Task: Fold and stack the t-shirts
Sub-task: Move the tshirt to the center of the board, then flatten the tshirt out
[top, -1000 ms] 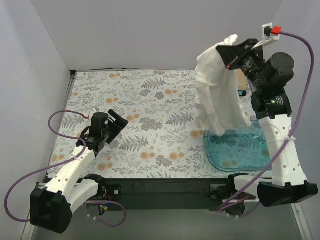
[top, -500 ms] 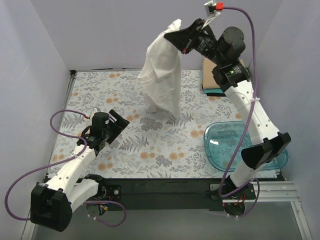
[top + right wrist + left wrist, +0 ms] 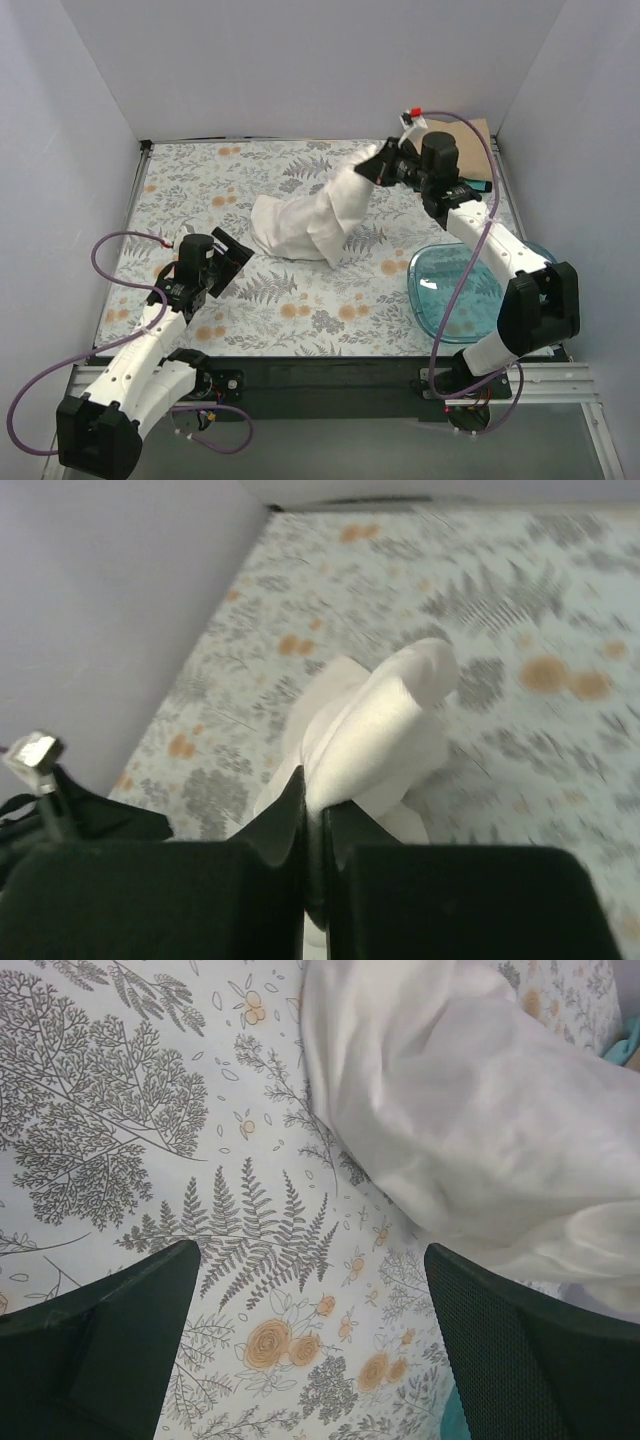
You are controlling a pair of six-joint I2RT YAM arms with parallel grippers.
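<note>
The off-white t-shirt (image 3: 305,222) lies bunched on the floral cover at mid-table, one end lifted toward the back right. My right gripper (image 3: 376,166) is shut on that lifted end; in the right wrist view the cloth (image 3: 375,730) is pinched between the shut jaws of the gripper (image 3: 318,800). My left gripper (image 3: 236,249) is open and empty, just left of the shirt; its view shows the shirt (image 3: 470,1110) beyond the spread fingers (image 3: 540,1350). A tan and teal folded stack (image 3: 482,180) peeks out behind the right arm.
A clear blue plastic tub (image 3: 450,295) sits at the front right of the table. Grey walls close in the back and both sides. The floral table cover (image 3: 200,180) is bare at the back left.
My right gripper has swung the hanging shirt from above the tub leftward and then down; most of the shirt now rests on the table. The left arm has shifted slightly.
</note>
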